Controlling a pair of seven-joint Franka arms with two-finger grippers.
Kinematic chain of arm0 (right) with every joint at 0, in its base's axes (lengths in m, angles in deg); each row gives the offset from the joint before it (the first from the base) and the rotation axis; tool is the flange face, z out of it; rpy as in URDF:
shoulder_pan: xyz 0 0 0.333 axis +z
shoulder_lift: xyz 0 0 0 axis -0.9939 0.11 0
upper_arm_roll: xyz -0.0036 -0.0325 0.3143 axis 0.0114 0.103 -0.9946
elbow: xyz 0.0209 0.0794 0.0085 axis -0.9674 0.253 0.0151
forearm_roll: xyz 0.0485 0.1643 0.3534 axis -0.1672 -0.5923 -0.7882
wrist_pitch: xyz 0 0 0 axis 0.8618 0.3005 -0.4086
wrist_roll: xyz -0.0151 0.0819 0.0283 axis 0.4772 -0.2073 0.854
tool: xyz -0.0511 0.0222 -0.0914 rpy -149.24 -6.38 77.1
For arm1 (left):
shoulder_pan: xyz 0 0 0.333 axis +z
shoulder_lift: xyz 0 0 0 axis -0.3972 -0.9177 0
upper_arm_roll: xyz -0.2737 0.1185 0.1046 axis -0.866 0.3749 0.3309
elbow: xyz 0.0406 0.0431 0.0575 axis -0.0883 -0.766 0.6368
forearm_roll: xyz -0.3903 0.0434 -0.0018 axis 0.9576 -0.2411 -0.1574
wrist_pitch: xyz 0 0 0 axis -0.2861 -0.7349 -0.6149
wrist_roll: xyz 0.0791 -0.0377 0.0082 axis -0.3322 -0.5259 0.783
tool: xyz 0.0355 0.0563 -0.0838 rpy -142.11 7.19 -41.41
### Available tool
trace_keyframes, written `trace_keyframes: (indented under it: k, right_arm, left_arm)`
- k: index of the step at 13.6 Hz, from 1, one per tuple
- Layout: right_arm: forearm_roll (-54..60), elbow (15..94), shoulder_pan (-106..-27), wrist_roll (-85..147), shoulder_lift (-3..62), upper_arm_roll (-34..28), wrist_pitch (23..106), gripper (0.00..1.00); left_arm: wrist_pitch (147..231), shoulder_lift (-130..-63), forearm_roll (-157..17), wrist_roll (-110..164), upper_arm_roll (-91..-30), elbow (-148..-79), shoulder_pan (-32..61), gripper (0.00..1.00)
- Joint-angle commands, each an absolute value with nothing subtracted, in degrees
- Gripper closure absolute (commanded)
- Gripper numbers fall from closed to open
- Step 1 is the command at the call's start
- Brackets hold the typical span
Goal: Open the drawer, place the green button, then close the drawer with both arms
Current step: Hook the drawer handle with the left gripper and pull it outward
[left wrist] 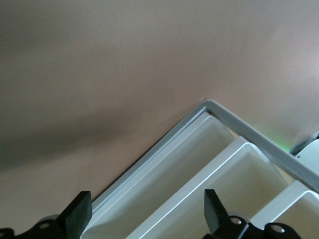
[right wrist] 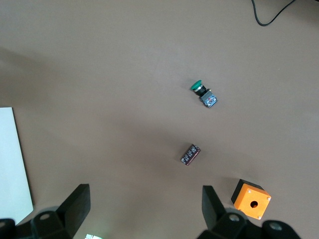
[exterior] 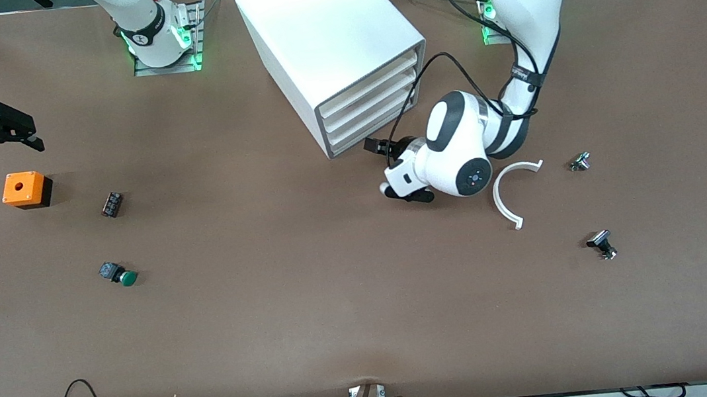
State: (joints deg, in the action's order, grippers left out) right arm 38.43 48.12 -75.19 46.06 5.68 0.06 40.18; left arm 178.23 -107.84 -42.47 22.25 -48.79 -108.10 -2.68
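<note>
The white cabinet (exterior: 328, 35) stands at the robots' side of the table, and its three drawers look pushed in. The lowest drawer (exterior: 367, 134) also shows in the left wrist view (left wrist: 169, 179). My left gripper (exterior: 376, 147) is open and empty, low above the table just in front of that drawer, with its fingertips (left wrist: 79, 211) level with the drawer fronts. The green-capped button (exterior: 121, 275) lies on the table toward the right arm's end and also shows in the right wrist view (right wrist: 203, 94). My right gripper (exterior: 4, 142) is open and empty, up over the table by the orange box.
An orange box (exterior: 26, 189) and a small black part (exterior: 112, 204) lie farther from the front camera than the button. A white curved piece (exterior: 512, 190) and two black-and-silver parts (exterior: 580, 162) (exterior: 602, 245) lie toward the left arm's end.
</note>
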Motion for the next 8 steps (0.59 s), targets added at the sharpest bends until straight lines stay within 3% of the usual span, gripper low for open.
trace_keyframes:
  k: [1,8]
  right_arm:
    - [38.88,47.02,-75.51,46.65,6.12,-0.21,39.76,0.00]
    - [38.88,47.02,-75.42,46.65,6.12,-0.30,39.67,0.00]
  left_arm:
    - [179.16,-107.24,-39.73,21.93,-48.24,-110.31,-4.54,0.02]
    - [180.83,-108.47,-37.97,22.11,-48.24,-110.40,-7.70,0.03]
